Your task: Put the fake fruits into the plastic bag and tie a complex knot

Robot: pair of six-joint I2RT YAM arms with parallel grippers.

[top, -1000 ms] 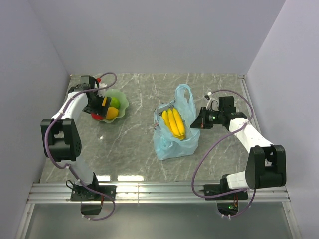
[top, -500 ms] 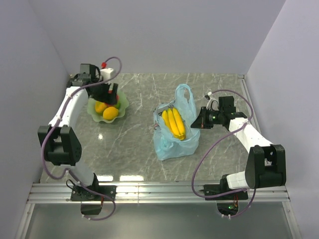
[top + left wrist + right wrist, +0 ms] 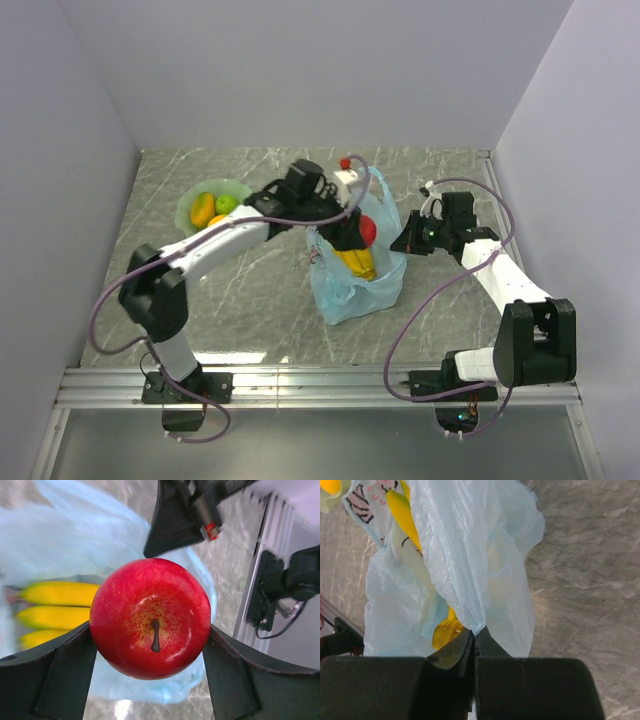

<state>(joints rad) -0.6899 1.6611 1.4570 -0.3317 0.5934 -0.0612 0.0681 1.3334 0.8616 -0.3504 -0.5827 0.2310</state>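
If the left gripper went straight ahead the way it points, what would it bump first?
The left gripper, holding the apple, points down at the bag. It would likely meet the bag's plastic first, beside the bananas; depth is unclear.

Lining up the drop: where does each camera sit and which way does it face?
Top external: fixed above and behind the bases, looking down at the table; both arms show.
Left wrist: on the left arm, looking past the left fingers at the red apple they hold.
Right wrist: looking along the shut right fingers pinching the plastic bag.
Shared: all show the bag.
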